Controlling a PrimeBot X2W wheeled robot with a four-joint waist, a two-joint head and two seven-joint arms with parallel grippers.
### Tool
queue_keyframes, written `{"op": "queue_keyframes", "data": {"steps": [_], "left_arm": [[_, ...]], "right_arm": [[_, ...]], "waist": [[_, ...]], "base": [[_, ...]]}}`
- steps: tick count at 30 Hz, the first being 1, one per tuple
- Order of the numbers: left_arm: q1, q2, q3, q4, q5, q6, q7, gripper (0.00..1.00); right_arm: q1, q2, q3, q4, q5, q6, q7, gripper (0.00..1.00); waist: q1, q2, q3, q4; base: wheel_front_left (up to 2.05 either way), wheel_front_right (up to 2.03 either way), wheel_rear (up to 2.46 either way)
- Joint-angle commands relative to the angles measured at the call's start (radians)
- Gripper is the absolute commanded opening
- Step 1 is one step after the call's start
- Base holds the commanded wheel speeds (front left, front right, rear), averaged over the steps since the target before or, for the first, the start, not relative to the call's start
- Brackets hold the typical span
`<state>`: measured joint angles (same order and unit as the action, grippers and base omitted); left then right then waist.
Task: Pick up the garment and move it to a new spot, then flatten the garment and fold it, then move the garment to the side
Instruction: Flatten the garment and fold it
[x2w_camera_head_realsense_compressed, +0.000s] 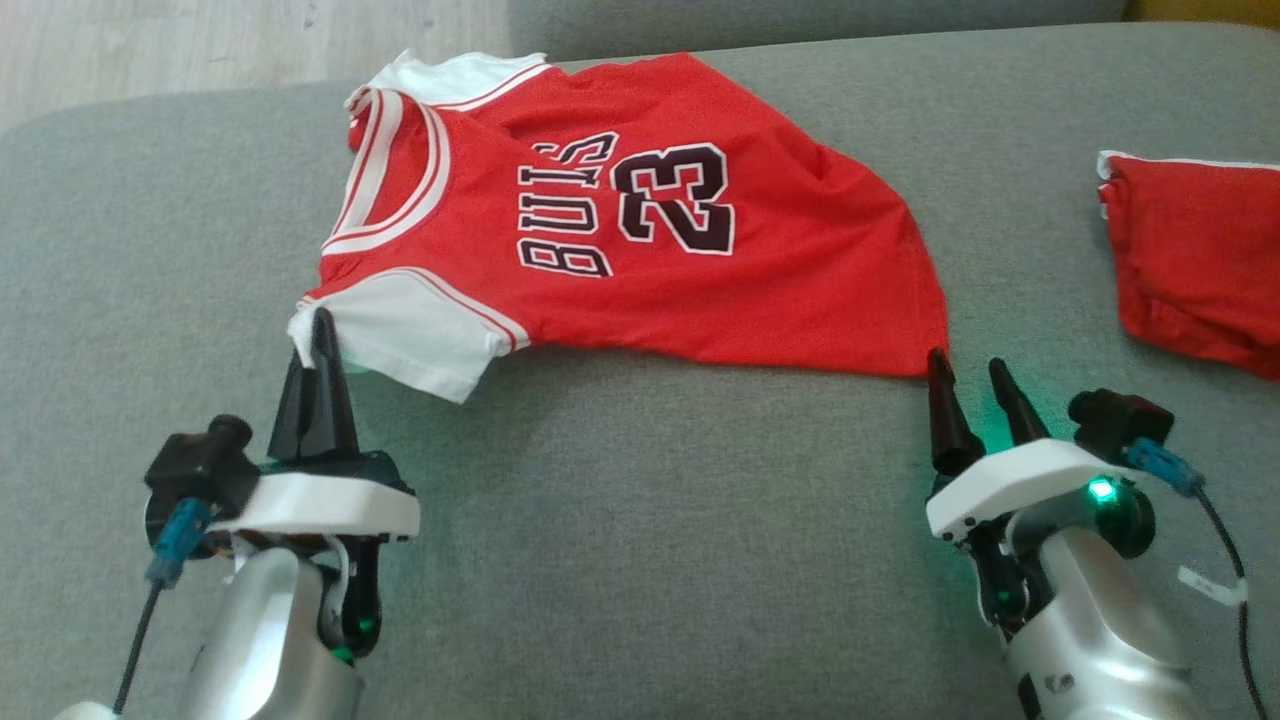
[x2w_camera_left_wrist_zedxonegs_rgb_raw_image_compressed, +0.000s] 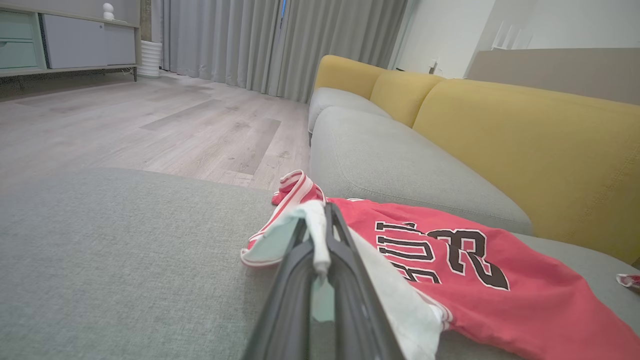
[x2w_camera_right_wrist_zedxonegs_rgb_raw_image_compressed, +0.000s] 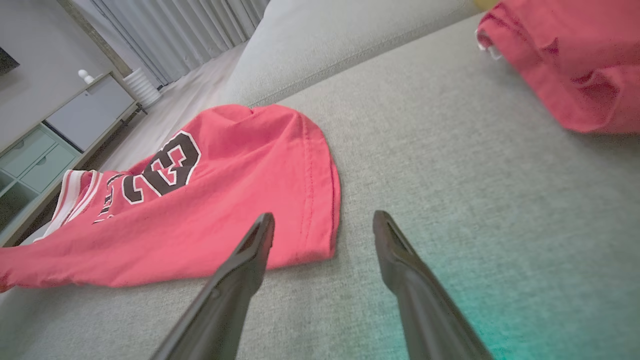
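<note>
The garment (x2w_camera_head_realsense_compressed: 640, 240) is a red jersey with white sleeves and black "23" lettering, spread on the grey sofa seat (x2w_camera_head_realsense_compressed: 640, 540). My left gripper (x2w_camera_head_realsense_compressed: 322, 330) is shut on the near white sleeve; in the left wrist view the white cloth (x2w_camera_left_wrist_zedxonegs_rgb_raw_image_compressed: 316, 235) is pinched between the two dark fingers, with the jersey (x2w_camera_left_wrist_zedxonegs_rgb_raw_image_compressed: 475, 280) lying to the right. My right gripper (x2w_camera_head_realsense_compressed: 968, 372) stands open just off the jersey's near hem corner. In the right wrist view that corner (x2w_camera_right_wrist_zedxonegs_rgb_raw_image_compressed: 320, 240) lies between and just beyond the spread fingertips (x2w_camera_right_wrist_zedxonegs_rgb_raw_image_compressed: 262, 230).
Another red cloth item (x2w_camera_head_realsense_compressed: 1190, 260) lies at the right edge of the seat, also in the right wrist view (x2w_camera_right_wrist_zedxonegs_rgb_raw_image_compressed: 570, 65). Yellow back cushions (x2w_camera_left_wrist_zedxonegs_rgb_raw_image_compressed: 525, 145) rise behind the seat. Wooden floor (x2w_camera_left_wrist_zedxonegs_rgb_raw_image_compressed: 150, 120) and a low cabinet (x2w_camera_left_wrist_zedxonegs_rgb_raw_image_compressed: 75, 42) lie beyond the sofa's far edge.
</note>
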<state>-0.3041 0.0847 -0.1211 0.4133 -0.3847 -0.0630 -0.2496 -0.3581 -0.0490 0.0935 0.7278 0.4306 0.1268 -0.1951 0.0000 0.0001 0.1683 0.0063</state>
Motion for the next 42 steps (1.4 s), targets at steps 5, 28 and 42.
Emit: {"op": "queue_keyframes", "data": {"steps": [5, 28, 42], "left_arm": [[-0.019, -0.006, 0.04, -0.048, 0.039, -0.019, -0.012, 0.0], [-0.044, -0.024, 0.104, -0.048, 0.083, -0.05, -0.012, 0.0], [-0.15, -0.013, 0.19, -0.367, 0.051, -0.066, -0.012, 0.0]], "right_arm": [[-0.091, -0.001, 0.073, 0.122, 0.081, 0.004, 0.031, 1.0], [-0.218, -0.001, 0.26, 0.207, 0.208, 0.004, -0.065, 0.0], [-0.173, -0.084, 0.132, -0.379, 0.013, 0.004, -0.066, 0.0]], "waist": [[0.0, -0.0001, 0.008, 0.023], [0.0, -0.0001, 0.015, 0.005], [0.0, -0.0001, -0.07, -0.02]], "base": [[0.0, 0.0, 0.0], [0.0, 0.0, 0.0], [0.0, 0.0, 0.0]]}}
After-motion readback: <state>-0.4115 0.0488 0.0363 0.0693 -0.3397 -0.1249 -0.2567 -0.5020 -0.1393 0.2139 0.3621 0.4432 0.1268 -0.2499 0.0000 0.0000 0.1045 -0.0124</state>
